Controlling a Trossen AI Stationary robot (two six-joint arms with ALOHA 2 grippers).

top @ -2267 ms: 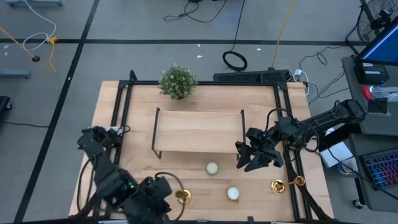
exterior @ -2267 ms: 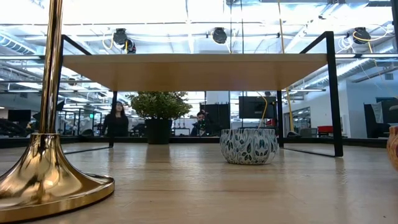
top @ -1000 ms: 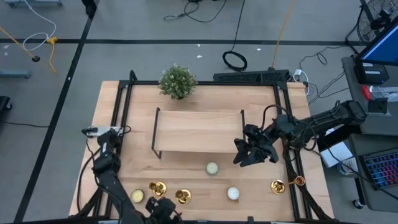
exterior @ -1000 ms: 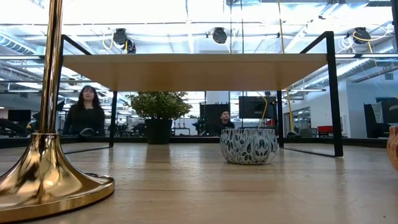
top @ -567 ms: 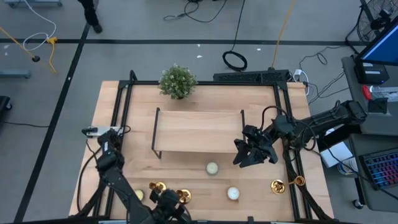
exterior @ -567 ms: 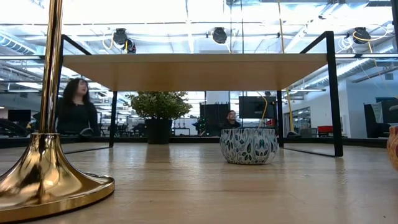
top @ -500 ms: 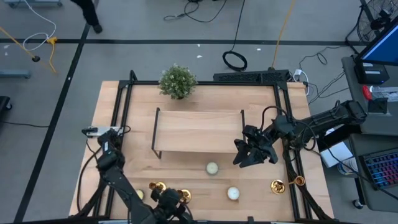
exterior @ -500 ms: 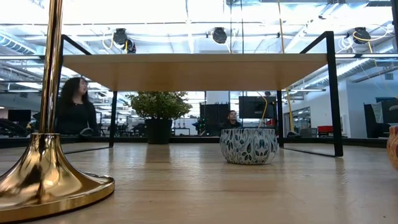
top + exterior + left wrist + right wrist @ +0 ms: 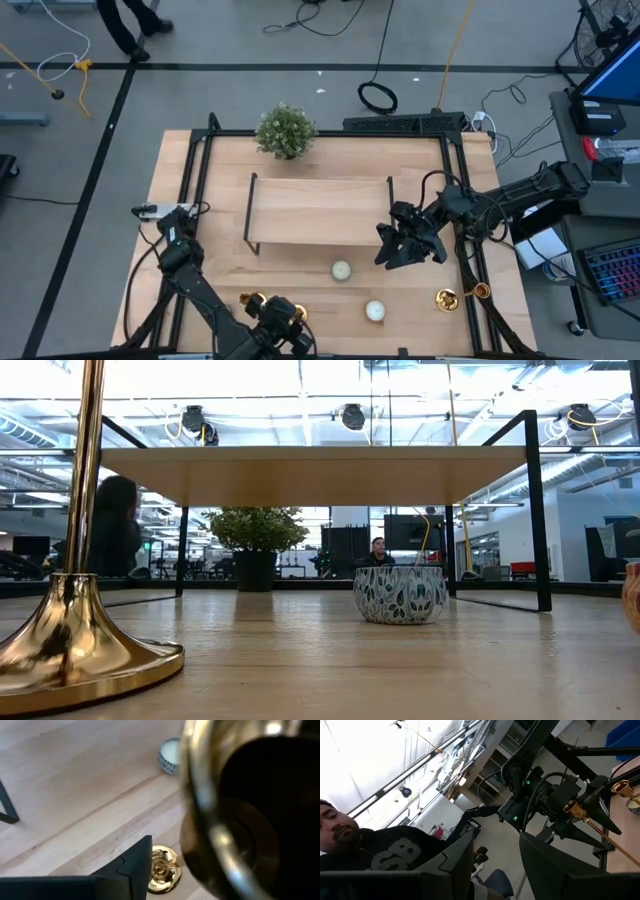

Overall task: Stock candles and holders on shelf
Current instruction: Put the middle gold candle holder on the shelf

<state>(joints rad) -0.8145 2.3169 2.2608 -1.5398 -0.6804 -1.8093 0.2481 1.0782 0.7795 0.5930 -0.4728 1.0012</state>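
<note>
The left gripper (image 9: 282, 318), at about 7 o'clock on the table (image 9: 215, 230) by its near edge, is part open around the top of a gold holder (image 9: 75, 645). The holder's flared base rests on the wood and its stem stands upright. In the left wrist view its shiny cup (image 9: 215, 810) fills most of the picture.

A second holder (image 9: 252, 300) stands just beside it at its 9 o'clock. A white candle (image 9: 375, 311) lies at the gripper's 3 o'clock, and a pale greenish candle (image 9: 341, 269) sits at its 1 o'clock, in front of the shelf (image 9: 320, 210).

The shelf occupies the table's middle, its top bare. A third holder (image 9: 447, 298) stands at 4 o'clock on the table.

The right gripper (image 9: 400, 250) hovers off the shelf's near right corner, at about 3 o'clock on the table. Its two fingers (image 9: 457, 862) are held apart around nothing.

A small green plant (image 9: 285, 130) sits at 12 o'clock. A person (image 9: 125, 20) walks the floor beyond the table's far left corner.
</note>
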